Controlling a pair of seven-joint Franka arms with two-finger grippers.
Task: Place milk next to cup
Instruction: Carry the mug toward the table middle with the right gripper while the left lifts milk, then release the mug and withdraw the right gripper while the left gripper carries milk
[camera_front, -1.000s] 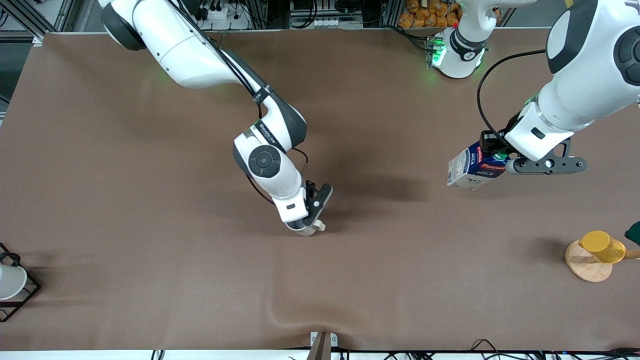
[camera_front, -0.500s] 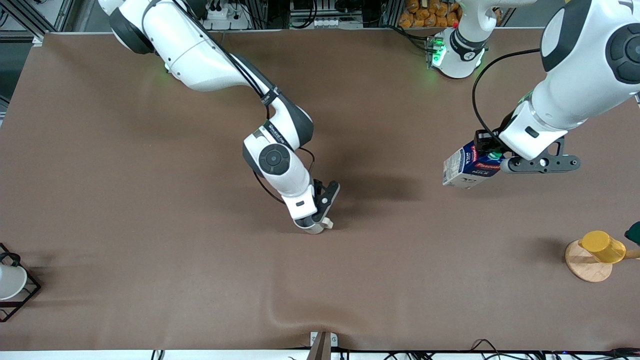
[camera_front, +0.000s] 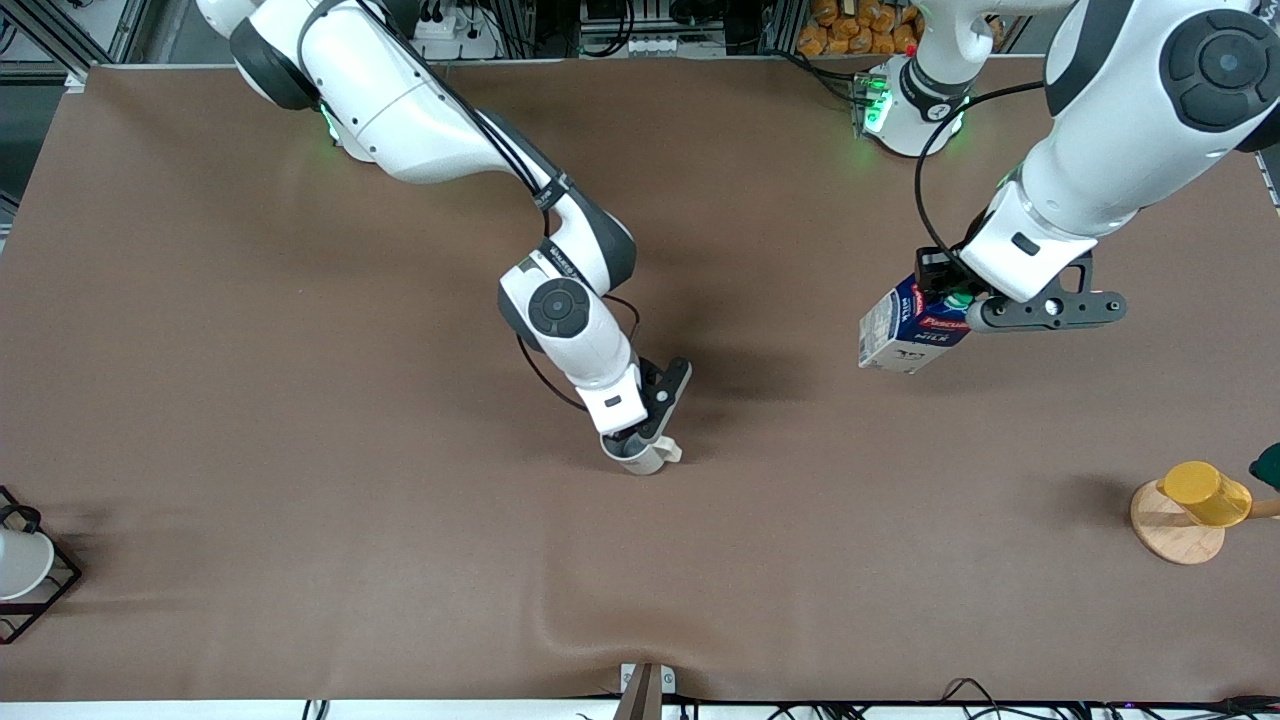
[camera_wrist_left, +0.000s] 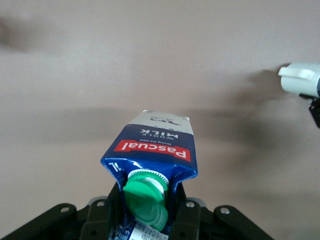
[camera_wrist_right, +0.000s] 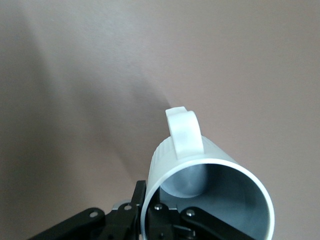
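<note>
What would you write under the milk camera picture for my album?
Left gripper shut on the milk, above the brown table.

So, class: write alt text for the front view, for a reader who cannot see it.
Over a brown table, the left gripper holds a milk carton in the air, while the right gripper grips a white mug near the table's middle.

bare table (camera_front: 780, 470) lies between cup (camera_front: 640, 458) and milk (camera_front: 905, 335).
</note>
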